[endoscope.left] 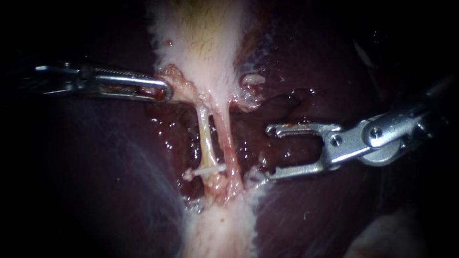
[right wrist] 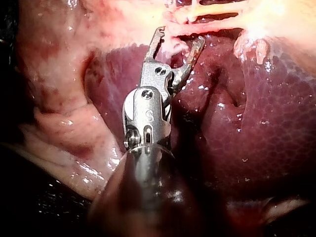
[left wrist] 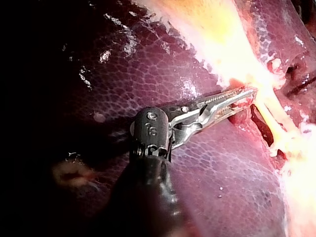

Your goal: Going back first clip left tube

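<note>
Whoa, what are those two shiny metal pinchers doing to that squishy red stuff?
The left instrument, a thin metal shaft, has its jaws shut on pale pink tissue at the lower end of the pale gallbladder. A small white clip sits across the thin yellowish left tube. The right instrument has open, empty jaws beside the tubes, over the dark red liver.

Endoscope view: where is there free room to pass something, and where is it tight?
Bare liver is free below the left instrument and below the open-jawed right instrument. Crowded between them: two tubes and a clip.
</note>
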You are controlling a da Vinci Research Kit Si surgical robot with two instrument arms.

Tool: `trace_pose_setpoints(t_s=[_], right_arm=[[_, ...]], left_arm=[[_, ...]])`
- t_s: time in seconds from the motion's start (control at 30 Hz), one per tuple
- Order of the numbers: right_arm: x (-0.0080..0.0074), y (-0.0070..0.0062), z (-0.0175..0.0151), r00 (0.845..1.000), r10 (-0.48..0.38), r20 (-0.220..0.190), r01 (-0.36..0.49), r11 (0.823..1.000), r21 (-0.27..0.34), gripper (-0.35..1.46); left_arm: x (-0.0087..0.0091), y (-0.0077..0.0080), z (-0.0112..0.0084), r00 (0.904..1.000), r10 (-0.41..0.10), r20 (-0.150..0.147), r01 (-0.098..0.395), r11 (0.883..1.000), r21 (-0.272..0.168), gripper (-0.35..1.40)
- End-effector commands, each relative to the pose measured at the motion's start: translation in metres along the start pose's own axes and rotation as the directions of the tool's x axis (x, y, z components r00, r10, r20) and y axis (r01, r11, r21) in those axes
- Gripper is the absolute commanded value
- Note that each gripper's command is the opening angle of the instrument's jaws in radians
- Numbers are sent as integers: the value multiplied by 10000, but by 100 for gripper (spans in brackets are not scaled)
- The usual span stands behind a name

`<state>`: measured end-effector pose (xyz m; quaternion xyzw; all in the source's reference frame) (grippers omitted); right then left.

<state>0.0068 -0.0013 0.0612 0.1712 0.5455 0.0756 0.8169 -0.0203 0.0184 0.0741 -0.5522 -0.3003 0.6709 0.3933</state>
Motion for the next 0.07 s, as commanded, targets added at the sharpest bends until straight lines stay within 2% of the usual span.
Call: trace_pose_setpoints(t_s=[0.03, 0.07], right_arm=[[0, 0, 0, 10000, 0, 3, 0, 10000, -1, 50], [0, 0, 0, 10000, 1, 3, -1, 10000, -1, 50]], left_arm=[[0, 0, 0, 10000, -6, 1, 6, 10000, -7, -35], [0, 0, 0, 10000, -6, 1, 6, 10000, -8, -35]])
